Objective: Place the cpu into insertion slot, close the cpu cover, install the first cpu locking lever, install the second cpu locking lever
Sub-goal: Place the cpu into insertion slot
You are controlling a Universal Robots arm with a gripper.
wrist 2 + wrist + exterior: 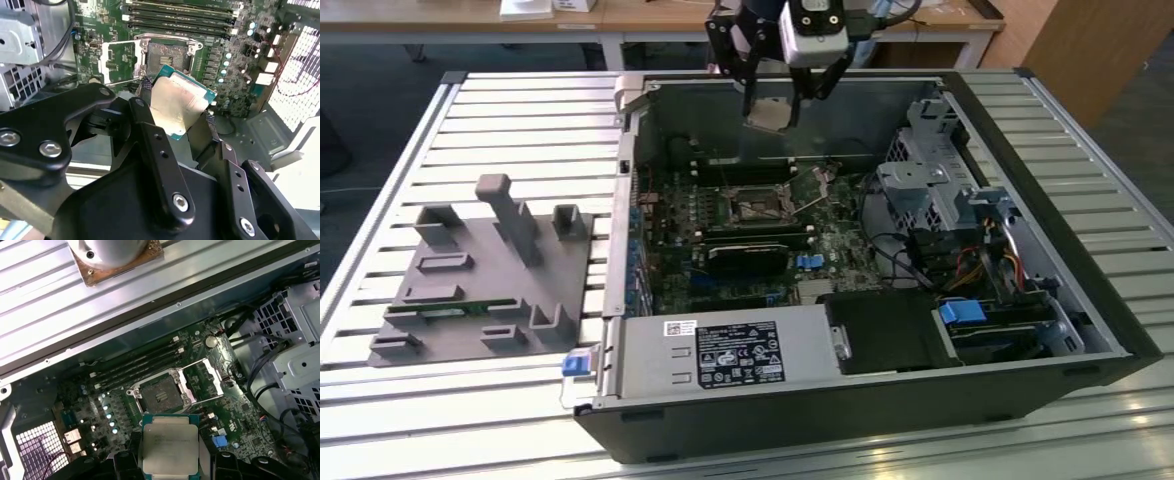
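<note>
While gripper [177,100] fingers pinch the cpu [170,447], it hangs above the insertion slot [160,396]
cpu cover [216,375] seems flipped open alongside

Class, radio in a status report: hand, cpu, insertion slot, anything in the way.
Status: hand shut on cpu, above computer case. Empty insertion slot, cpu cover open beside it. Nothing seen between.

The gripper [176,105] is black and a bit shiny. It has two long, thin fingers [156,150] with little holes in them. They join onto thick flat bars [47,125]. Round silver screws [180,202] sit in the black metal. In the exterior view, a pale grey block [811,22] sits above it.
</note>
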